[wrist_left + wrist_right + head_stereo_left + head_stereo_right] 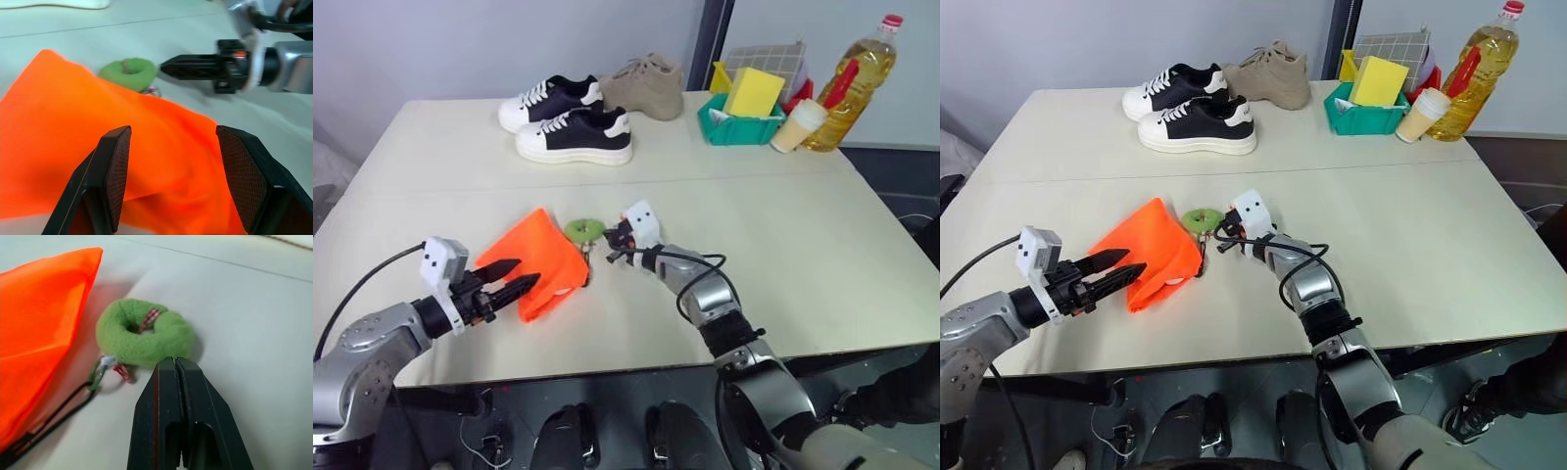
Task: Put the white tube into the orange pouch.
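The right gripper [177, 363] is closed on nothing, tips just beside the green felt ring [145, 339]. The left gripper [171, 147] stands open at the soft bright orange fabric pouch [536, 262]. A small whitish object [1175, 281] shows at the pouch mouth; whether it is the tube cannot be told, so completion is unconfirmed.

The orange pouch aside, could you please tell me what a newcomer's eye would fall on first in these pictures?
Besides the orange pouch lying at the near middle of the table, the eye goes to the green felt ring just beyond it, with the shut right gripper right beside it. The left gripper hovers open at the pouch's near end. Three shoes and a teal bin line the far edge.
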